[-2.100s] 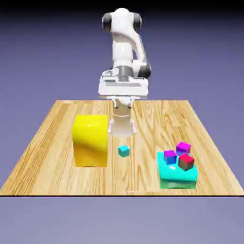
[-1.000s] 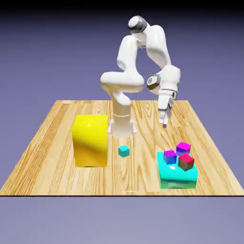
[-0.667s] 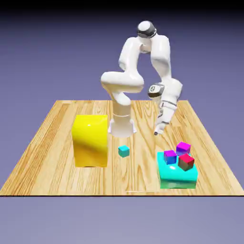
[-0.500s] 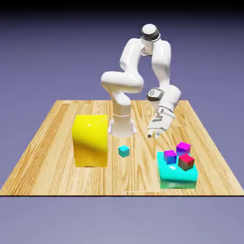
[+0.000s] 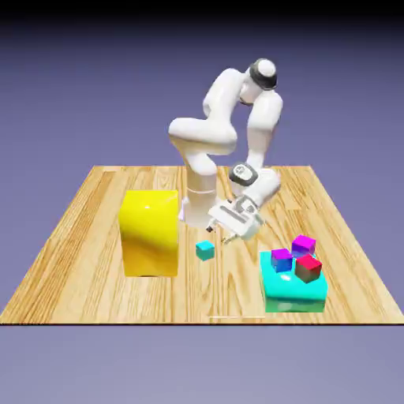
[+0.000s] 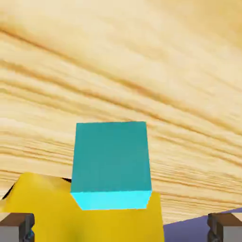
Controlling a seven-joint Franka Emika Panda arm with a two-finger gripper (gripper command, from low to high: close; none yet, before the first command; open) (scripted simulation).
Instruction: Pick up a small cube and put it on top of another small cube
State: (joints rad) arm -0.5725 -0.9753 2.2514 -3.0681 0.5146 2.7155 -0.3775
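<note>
Clearly, nothing is stacked: the grasp, lift and placing all remain. The glossy yellow block (image 5: 150, 234), tall with a rounded top, is the landmark. Right of it in the exterior view, beyond the cyan cube, lies the flat, shiny turquoise block (image 5: 293, 286) bearing small cubes. Nearer the landmark, the gripper (image 5: 218, 234) has its fingers wide apart, empty. Just beside the landmark, the plain, sharp-edged cyan cube (image 5: 205, 250) sits on streaky wood (image 5: 95, 260).
</note>
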